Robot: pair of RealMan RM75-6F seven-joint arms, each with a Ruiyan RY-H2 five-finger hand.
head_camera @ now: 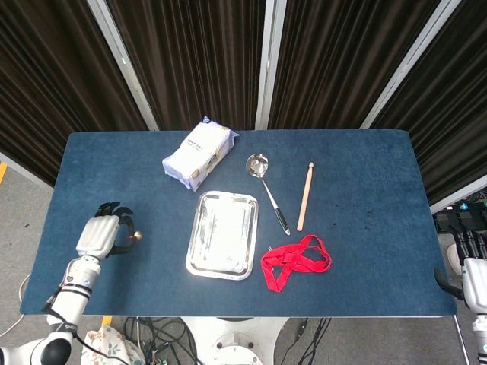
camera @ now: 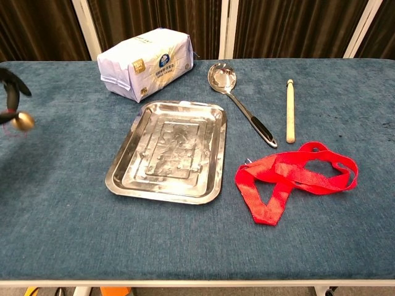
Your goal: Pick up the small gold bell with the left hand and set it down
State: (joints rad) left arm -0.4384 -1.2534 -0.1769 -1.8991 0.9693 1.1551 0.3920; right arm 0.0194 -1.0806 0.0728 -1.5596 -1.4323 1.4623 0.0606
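Note:
The small gold bell (head_camera: pixel 137 236) is held at the fingertips of my left hand (head_camera: pixel 103 235), over the left part of the blue table (head_camera: pixel 365 182). In the chest view the bell (camera: pixel 24 121) shows at the far left edge, blurred, with dark fingers (camera: pixel 11 92) of the left hand (camera: pixel 8 102) around it; it appears lifted above the cloth. My right hand (head_camera: pixel 473 274) sits off the table's right edge, low, only partly in view, holding nothing that I can see.
A steel tray (head_camera: pixel 222 233) lies mid-table, with a white flour bag (head_camera: pixel 198 153) behind it. A ladle (head_camera: pixel 268 190), a wooden stick (head_camera: pixel 305 195) and a red ribbon (head_camera: pixel 295 261) lie to the tray's right.

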